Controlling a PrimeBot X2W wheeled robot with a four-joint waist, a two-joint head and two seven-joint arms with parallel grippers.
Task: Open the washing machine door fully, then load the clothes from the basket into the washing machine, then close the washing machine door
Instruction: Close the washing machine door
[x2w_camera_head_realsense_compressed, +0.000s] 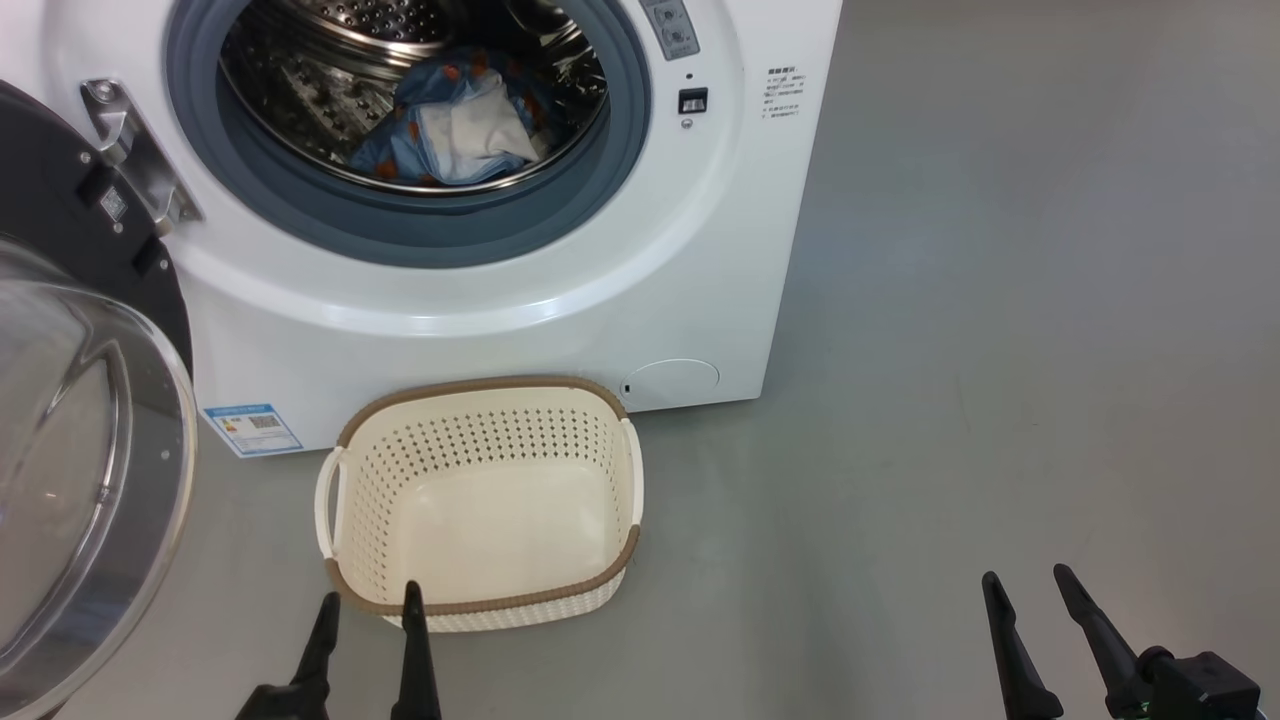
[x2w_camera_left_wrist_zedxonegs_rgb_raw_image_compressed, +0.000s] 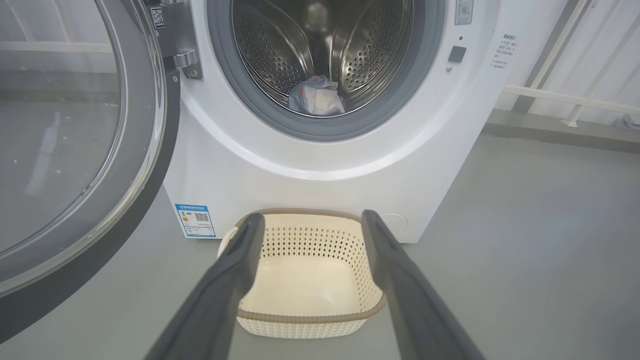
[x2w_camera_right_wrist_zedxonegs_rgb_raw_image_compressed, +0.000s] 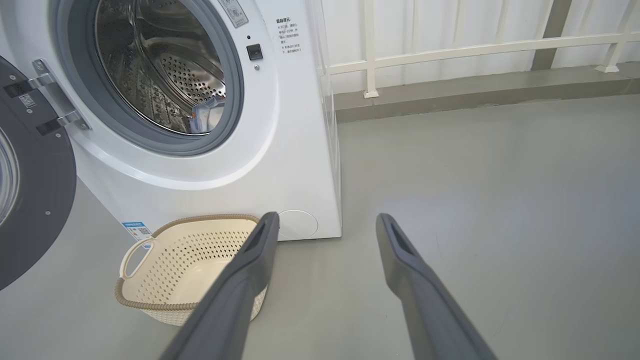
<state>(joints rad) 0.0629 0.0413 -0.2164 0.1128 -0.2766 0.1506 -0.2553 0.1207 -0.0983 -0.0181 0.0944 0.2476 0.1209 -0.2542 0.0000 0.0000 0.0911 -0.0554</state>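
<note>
The white washing machine (x2w_camera_head_realsense_compressed: 600, 300) stands with its round black-rimmed door (x2w_camera_head_realsense_compressed: 80, 460) swung wide to the left. Light blue clothes (x2w_camera_head_realsense_compressed: 460, 125) with white lining lie in the steel drum (x2w_camera_left_wrist_zedxonegs_rgb_raw_image_compressed: 320, 97). On the floor before the machine sits the cream basket (x2w_camera_head_realsense_compressed: 480, 500), with nothing inside (x2w_camera_left_wrist_zedxonegs_rgb_raw_image_compressed: 305, 280). My left gripper (x2w_camera_head_realsense_compressed: 368, 605) is open in the air short of the basket, holding nothing. Open too, my right gripper (x2w_camera_head_realsense_compressed: 1028, 582) hangs over bare floor well right of the basket (x2w_camera_right_wrist_zedxonegs_rgb_raw_image_compressed: 175, 270).
Grey floor (x2w_camera_head_realsense_compressed: 1000, 350) stretches to the right of the machine. A white railing (x2w_camera_right_wrist_zedxonegs_rgb_raw_image_compressed: 475, 50) and a low kerb run along the wall behind. A blue label sticker (x2w_camera_head_realsense_compressed: 252, 428) is on the machine's lower left front.
</note>
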